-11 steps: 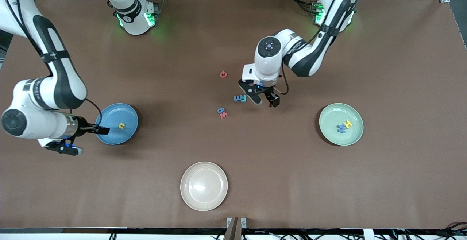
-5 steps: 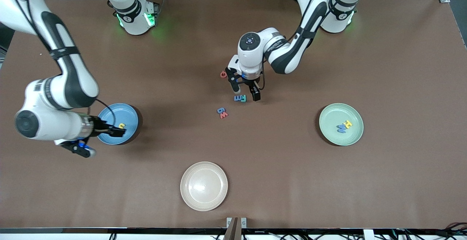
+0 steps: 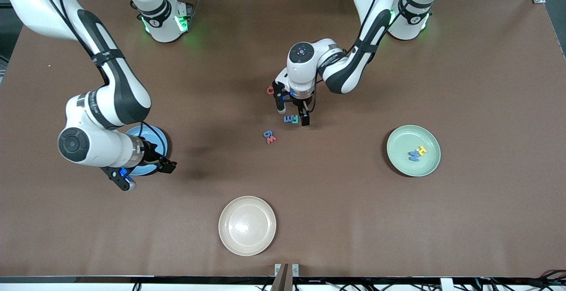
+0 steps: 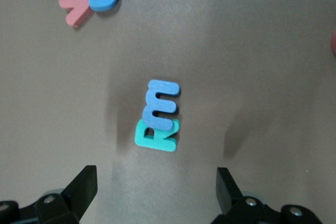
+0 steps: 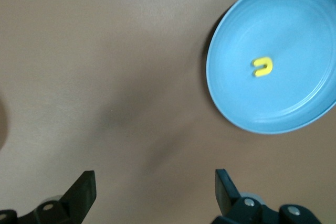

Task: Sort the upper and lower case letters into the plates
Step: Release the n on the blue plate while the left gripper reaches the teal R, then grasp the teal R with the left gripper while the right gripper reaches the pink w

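a cream plate sits nearest the front camera on the brown bench. farther back, the right gripper hangs with fingers apart over the near rim of the sky blue plate, which carries one yellow letter. toward the left arm's end, the mint plate holds a yellow and a blue letter. mid-bench lie a blue and red pair, then a blue letter overlapping a teal one. the left gripper hovers over those two, fingers apart. farthest is a red letter.
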`<state>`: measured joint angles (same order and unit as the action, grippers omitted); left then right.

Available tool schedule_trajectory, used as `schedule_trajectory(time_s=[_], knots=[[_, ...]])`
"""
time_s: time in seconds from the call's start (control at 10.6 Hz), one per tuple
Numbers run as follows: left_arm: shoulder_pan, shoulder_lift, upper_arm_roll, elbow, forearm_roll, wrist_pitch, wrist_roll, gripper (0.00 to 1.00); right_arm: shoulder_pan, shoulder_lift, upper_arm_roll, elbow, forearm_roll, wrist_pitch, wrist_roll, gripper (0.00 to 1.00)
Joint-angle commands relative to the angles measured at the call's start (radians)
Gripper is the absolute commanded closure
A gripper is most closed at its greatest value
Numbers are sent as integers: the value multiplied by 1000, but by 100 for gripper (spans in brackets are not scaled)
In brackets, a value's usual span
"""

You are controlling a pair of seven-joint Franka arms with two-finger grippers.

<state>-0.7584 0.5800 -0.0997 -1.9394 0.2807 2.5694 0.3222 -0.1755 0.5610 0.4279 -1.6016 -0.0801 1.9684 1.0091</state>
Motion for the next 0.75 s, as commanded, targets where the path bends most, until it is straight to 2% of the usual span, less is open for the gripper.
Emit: schedule_trajectory(time_s=[0.0,0.19,0.38,0.66], knots=[[-2,50,6,69,-29,6,37,0,51,20,-3,8,14,47,112,0],[-1,67,12,85,-46,6,63,0,80,33,-3,9,16,72,175,0],[-2,80,14,94,-112,6,113,0,119,40,-1,8,16,76,259,0],[-2,83,14,94,-123,6,123,0,140,56,-1,8,20,78,331,0]])
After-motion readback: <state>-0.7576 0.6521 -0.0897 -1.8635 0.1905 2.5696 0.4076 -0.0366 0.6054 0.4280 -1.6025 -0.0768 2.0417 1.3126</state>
